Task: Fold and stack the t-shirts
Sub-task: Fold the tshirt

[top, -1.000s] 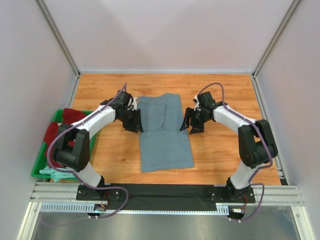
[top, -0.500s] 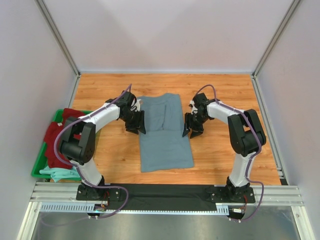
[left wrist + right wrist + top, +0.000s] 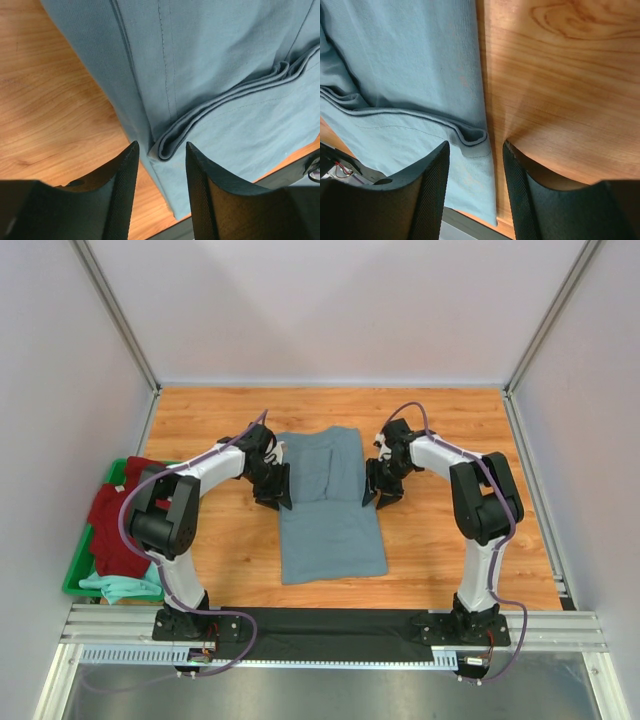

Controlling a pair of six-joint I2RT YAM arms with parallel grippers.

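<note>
Plain slate grey-blue t-shirt (image 3: 330,515). Orange-brown wood grain on table (image 3: 440,420). Bright green bin (image 3: 72,575). Dark red tee (image 3: 120,530) with white speck, perhaps a label. Pale mint-green tee (image 3: 120,586).

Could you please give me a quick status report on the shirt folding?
Left gripper and right gripper open, jaws astride fold corners of grey-blue t-shirt. Red t-shirt and mint t-shirt in green bin. Nothing blocking.

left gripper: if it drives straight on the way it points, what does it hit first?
The grey-blue t-shirt: the left gripper is open and straddles the layered fold at the shirt's side edge, so it would likely land on that fold, with the wooden table just beneath. Depth unclear.
</note>
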